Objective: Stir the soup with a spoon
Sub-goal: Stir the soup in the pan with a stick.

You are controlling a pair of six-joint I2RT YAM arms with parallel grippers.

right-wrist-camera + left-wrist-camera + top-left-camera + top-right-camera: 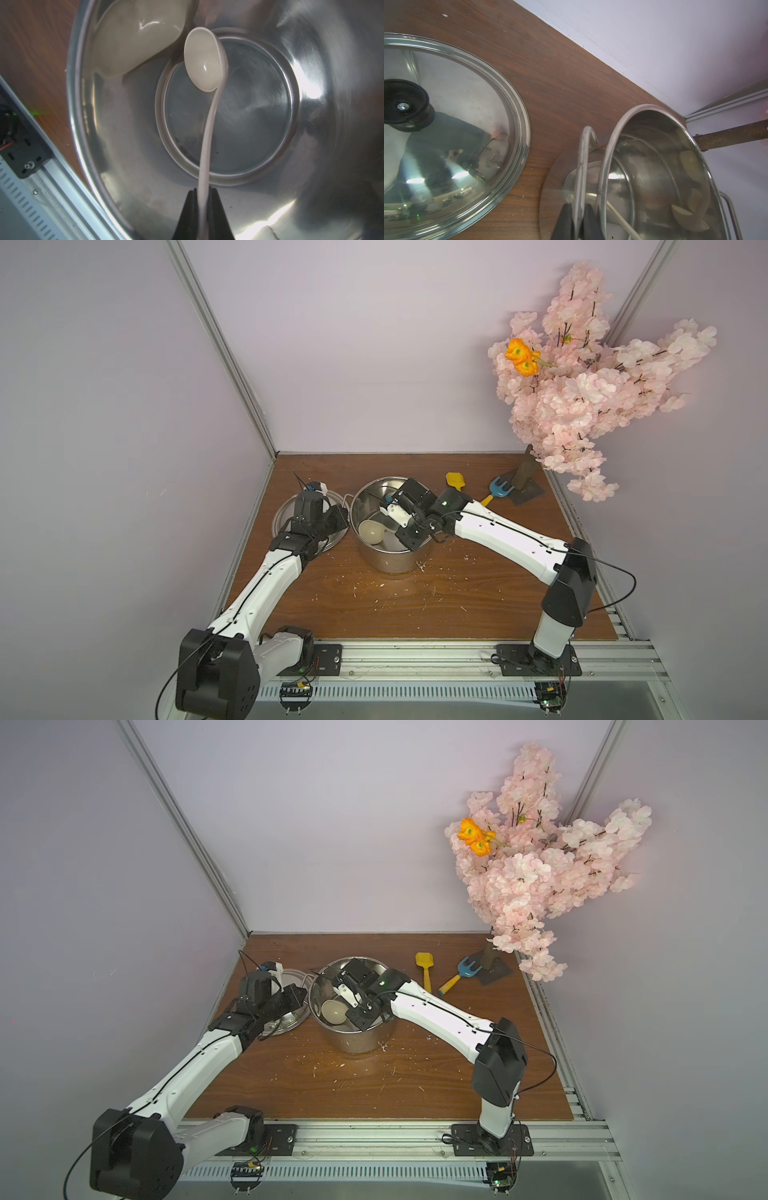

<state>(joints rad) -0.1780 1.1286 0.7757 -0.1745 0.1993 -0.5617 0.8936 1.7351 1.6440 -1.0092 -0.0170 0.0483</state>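
Spoon (205, 62), cream plastic; right jaws clench slim handle; left jaws clamp steel pot (643, 162) loop handle (582, 166).

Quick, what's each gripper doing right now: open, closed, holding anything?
Left gripper: closed on the pot handle.
Right gripper: closed on the spoon.

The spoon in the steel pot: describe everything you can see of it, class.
The spoon is cream-coloured, glossy like plastic, with a deep oval bowl and a long, slim, gently curved handle. The right gripper has its jaws shut on the handle, holding the bowl down inside the steel pot, close to the wall, which mirrors it. Whether it touches the pot's floor cannot be told.
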